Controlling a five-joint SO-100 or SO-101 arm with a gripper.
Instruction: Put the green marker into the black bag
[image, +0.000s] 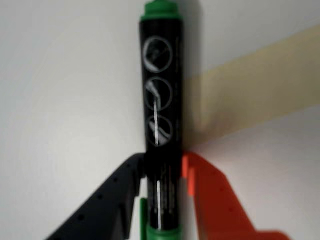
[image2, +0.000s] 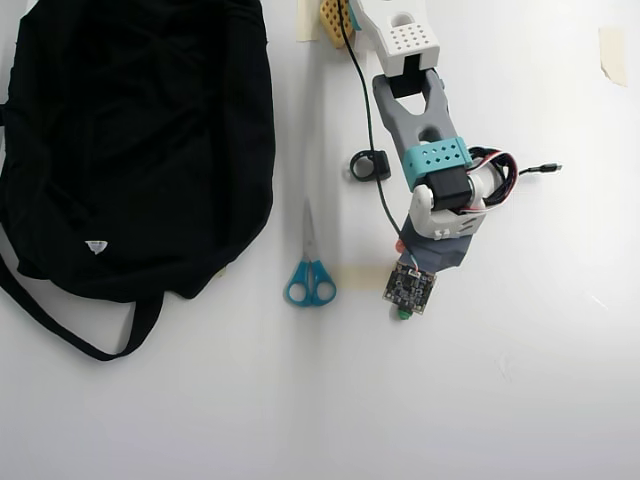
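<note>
Black and orange fingers of the gripper (image: 161, 172) pinch the green marker (image: 161, 100) near its lower end at bottom centre of the wrist view, closed onto the barrel; tan tape (image: 260, 90) crosses the right.

From overhead, the marker's green tip (image2: 403, 314) peeks below the wrist at centre-right. The black bag (image2: 130, 140) fills the upper left, contents hidden. Gripped off-centre, the marker might pivot or slip during the carry over the blue-handled scissors (image2: 309, 275).

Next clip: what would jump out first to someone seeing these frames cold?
The black bag fills the overhead view's upper left, dwarfing the blue-handled scissors beside it. In the wrist view, the green marker stands dead centre, clamped between the gripper's black and orange fingers over the white table.
</note>
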